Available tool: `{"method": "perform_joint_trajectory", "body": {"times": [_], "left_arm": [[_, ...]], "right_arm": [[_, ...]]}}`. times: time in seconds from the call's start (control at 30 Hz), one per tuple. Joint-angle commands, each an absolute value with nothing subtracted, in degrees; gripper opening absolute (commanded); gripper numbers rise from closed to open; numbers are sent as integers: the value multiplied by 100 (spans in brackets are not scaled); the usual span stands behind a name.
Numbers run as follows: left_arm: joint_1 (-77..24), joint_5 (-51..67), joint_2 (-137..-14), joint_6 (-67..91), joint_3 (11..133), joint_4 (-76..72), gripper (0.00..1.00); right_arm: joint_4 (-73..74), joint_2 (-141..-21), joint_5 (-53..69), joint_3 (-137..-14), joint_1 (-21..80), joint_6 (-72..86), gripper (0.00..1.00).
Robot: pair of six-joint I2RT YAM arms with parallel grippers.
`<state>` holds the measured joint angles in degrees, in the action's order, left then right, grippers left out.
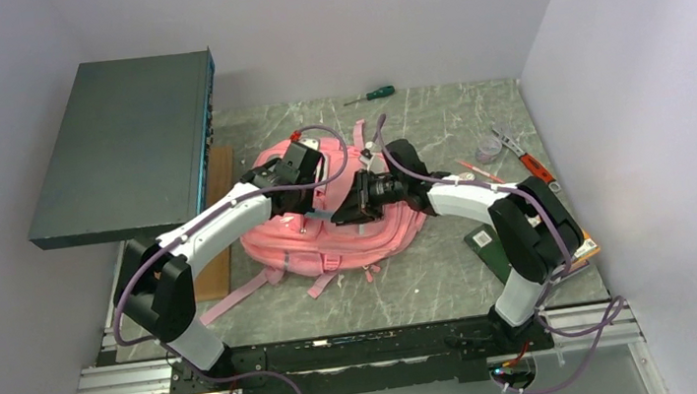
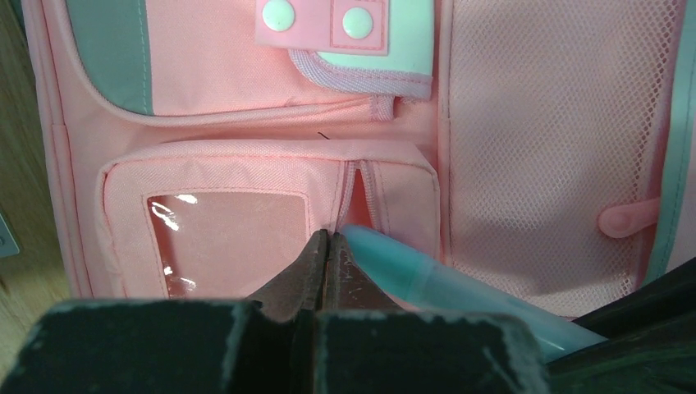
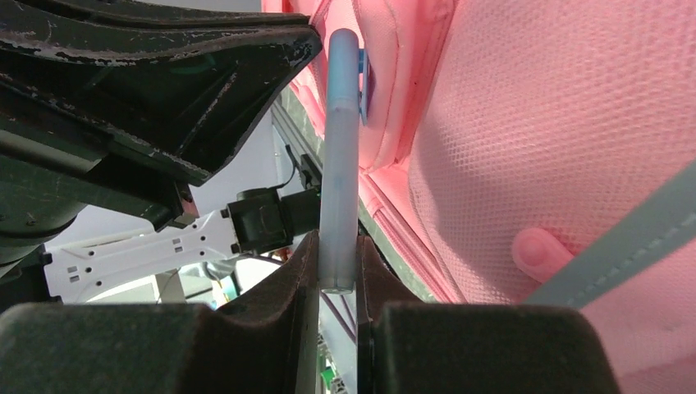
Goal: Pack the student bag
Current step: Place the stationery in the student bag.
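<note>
The student bag (image 1: 328, 229), a pink backpack, lies flat in the middle of the table, and its inner pockets fill the left wrist view (image 2: 246, 90). My left gripper (image 2: 328, 236) is shut, its tips pinching the fabric fold between a clear-window pocket (image 2: 226, 238) and a narrow slot pocket (image 2: 394, 193). My right gripper (image 3: 337, 242) is shut on a light blue pen (image 3: 341, 164). The pen (image 2: 427, 279) comes in from the lower right, and its tip touches the slot pocket's opening beside my left fingertips. Both grippers (image 1: 306, 162) (image 1: 355, 201) are over the bag.
A dark flat box (image 1: 122, 153) overhangs the left side, above a wooden board (image 1: 221, 221). A green-handled screwdriver (image 1: 373, 95) lies at the back. A small clear cup (image 1: 488, 149), orange-handled pliers (image 1: 531, 164) and a green booklet (image 1: 486, 241) lie on the right.
</note>
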<state>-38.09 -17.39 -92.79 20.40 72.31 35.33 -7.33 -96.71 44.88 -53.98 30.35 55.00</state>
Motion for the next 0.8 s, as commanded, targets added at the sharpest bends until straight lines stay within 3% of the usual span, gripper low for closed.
{"method": "perform_joint_trajectory", "body": {"times": [0.0, 0.17, 0.27, 0.33, 0.47, 0.5, 0.63, 0.77], "left_arm": [[-3878, -1762, -8887, 2040, 7235, 3494, 0], [-3903, -1604, -8869, 2008, 7344, 3521, 0], [-3936, -1599, -8828, 2024, 7376, 3538, 0], [-3942, -1592, -8815, 2073, 7346, 3492, 0], [-3955, -1514, -8823, 2153, 7353, 3510, 0], [-3955, -1491, -8798, 2149, 7320, 3481, 0], [-3955, -1555, -8763, 2093, 7286, 3537, 0], [-3951, -1524, -8710, 2075, 7232, 3525, 0]], "right_arm": [[-732, -9419, 4311, -5424, 3094, 5303, 0], [-1254, -9600, 4459, -5307, 3183, 5366, 0], [-1803, -10374, 4443, -5904, 3324, 5324, 2], [-1919, -10867, 4470, -6279, 3295, 5391, 23], [-1830, -10665, 4639, -5841, 2982, 5318, 59], [-1553, -10624, 4677, -5842, 2946, 5085, 62], [-1016, -10291, 4546, -5664, 2927, 4656, 62], [-1317, -10299, 4743, -5507, 2945, 4865, 36]]}}
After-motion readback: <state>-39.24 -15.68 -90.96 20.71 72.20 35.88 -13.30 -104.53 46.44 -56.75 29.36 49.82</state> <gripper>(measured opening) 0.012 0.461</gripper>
